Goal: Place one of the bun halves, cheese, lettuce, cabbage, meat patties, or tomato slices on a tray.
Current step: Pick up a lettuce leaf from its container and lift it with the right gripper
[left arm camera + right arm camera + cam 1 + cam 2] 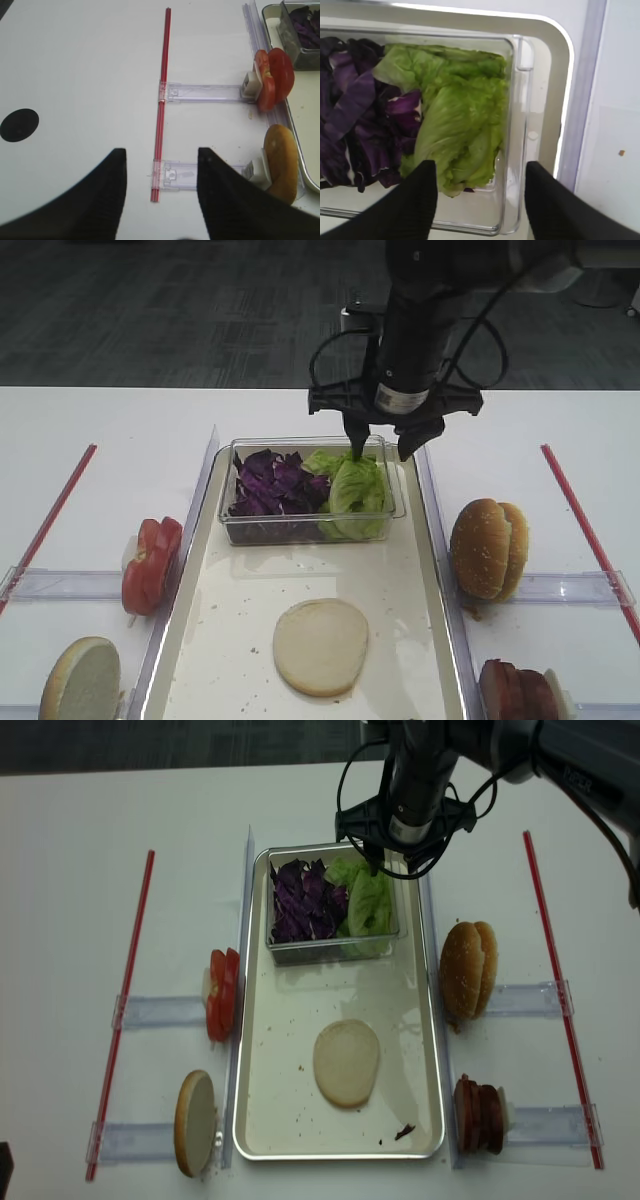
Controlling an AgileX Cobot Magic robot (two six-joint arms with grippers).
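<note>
My right gripper (380, 453) (480, 170) hangs open over the far right end of a clear tub (300, 531). Its jaws straddle the tip of the light-green lettuce (355, 490) (460, 115) without closing on it. Purple cabbage (268, 485) (355, 115) fills the tub's left half. The tub stands at the far end of the tray (200, 640), where one bun half (321, 645) lies cut face up. Tomato slices (150, 562) (274, 77) and another bun half (82, 680) stand left of the tray. Two bun halves (488, 548) and the meat patties (520, 690) stand to its right. My left gripper (161, 152) is open above bare table.
Red strips (50, 508) (585, 525) run along both sides of the white table. Clear plastic holders (60, 583) (570, 587) carry the ingredients beside the tray. A black round mark (19, 125) lies on the table at far left in the left wrist view.
</note>
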